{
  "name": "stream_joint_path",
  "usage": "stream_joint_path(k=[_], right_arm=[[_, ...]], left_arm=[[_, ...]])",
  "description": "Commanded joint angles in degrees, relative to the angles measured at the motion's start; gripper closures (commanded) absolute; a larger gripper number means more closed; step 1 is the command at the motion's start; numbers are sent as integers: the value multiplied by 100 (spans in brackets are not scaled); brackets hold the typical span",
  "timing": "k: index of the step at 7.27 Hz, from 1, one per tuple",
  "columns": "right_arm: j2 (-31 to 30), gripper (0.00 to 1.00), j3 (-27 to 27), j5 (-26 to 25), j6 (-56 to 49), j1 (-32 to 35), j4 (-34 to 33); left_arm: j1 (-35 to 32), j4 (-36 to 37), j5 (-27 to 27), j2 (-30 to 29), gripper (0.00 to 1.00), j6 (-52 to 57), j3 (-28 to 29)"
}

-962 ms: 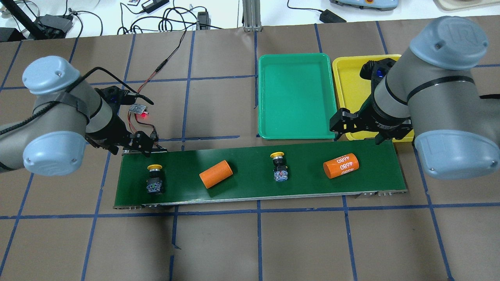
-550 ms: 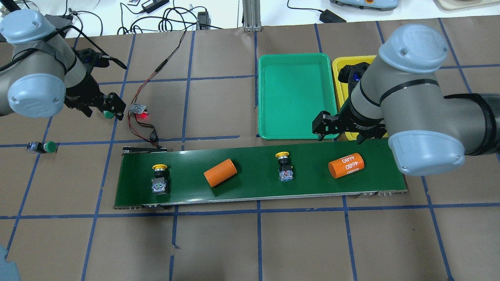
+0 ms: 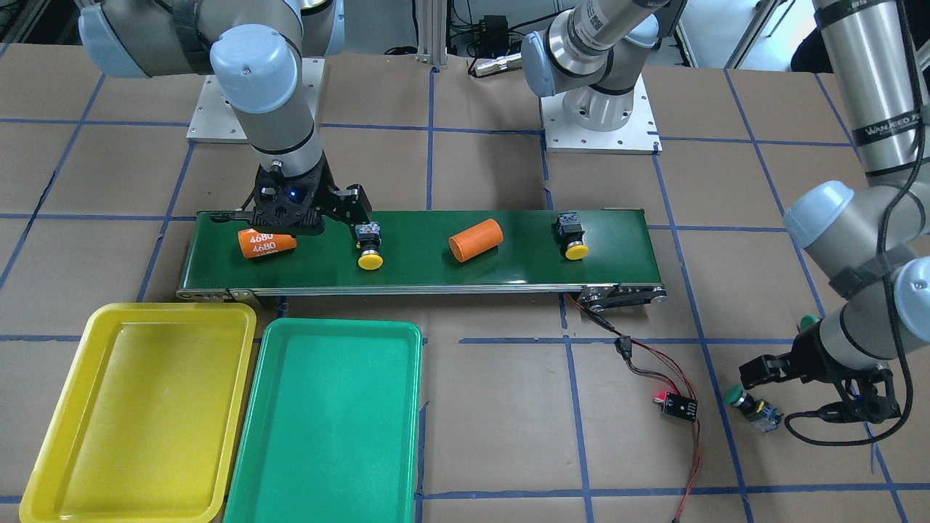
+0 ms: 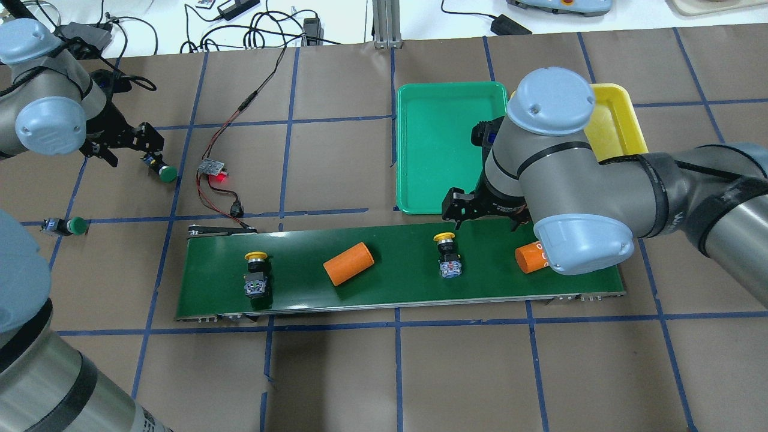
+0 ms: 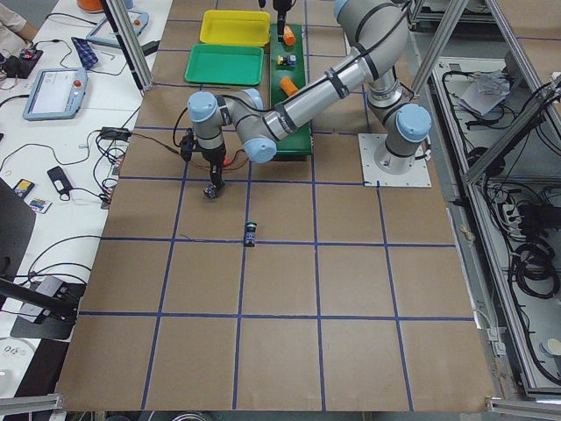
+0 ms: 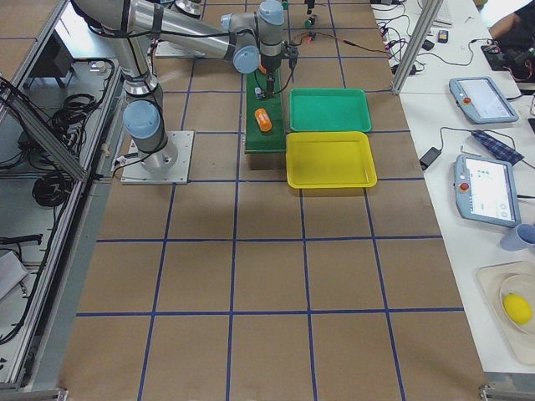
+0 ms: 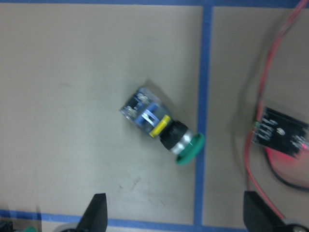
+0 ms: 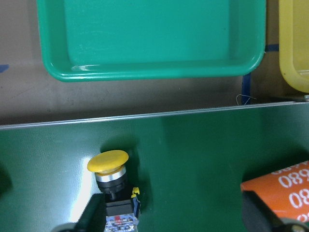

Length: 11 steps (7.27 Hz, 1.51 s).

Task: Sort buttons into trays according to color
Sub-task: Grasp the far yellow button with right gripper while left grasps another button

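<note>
Two yellow buttons lie on the dark-green belt (image 4: 396, 288), one at its left (image 4: 257, 276) and one right of middle (image 4: 447, 255). Two green buttons lie on the table left of the belt, one (image 4: 161, 168) beside my left gripper (image 4: 133, 147) and one (image 4: 63, 226) nearer. The left wrist view shows that green button (image 7: 159, 128) on its side ahead of my open, empty fingers (image 7: 96, 215). My right gripper (image 4: 483, 217) hangs open over the belt's far edge; the yellow button (image 8: 111, 186) lies by its left finger. The green tray (image 4: 456, 150) and yellow tray (image 4: 624, 120) are empty.
Two orange cylinders lie on the belt, one in the middle (image 4: 348, 263) and one at the right (image 4: 531, 257), partly under my right arm. A small circuit board with a red light (image 4: 213, 168) and its wires lie between the belt and the left gripper.
My right arm swung left from the yellow tray to the belt above the yellow button. My left arm moved forward and left to a green button. The belt's objects drifted right.
</note>
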Motion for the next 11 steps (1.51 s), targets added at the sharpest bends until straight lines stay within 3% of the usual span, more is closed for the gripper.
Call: stream_joint_path(k=[1,2,5,6,7,8,9,10,11], right_arm=[[250,0,7,3,46,103,-13],[390,0,-2,64,37,112,-22],[610,0,86,73,37,147,13],[655,0,129,73,37,147,4],[673,31,139,56,37,139,56],[699,74,139,47,37,139,92],[664,100,130,38,37,139,188],[647,100,78,-5,-33,113,484],[586,100,16,-32,-33,78,487]], left_arm=[[73,173,-166,-363,0,-487,208],[73,165,-533,-451,0,-725,418],[73,121,-625,-776,3,-789,692],[73,129,-555,-838,20,-746,692],[65,121,-580,-847,21,-789,631],[56,95,-572,-839,21,-789,613],[47,86,-572,-830,20,-789,596],[47,86,-580,-838,21,-798,561],[64,25,-581,-838,28,-789,543]])
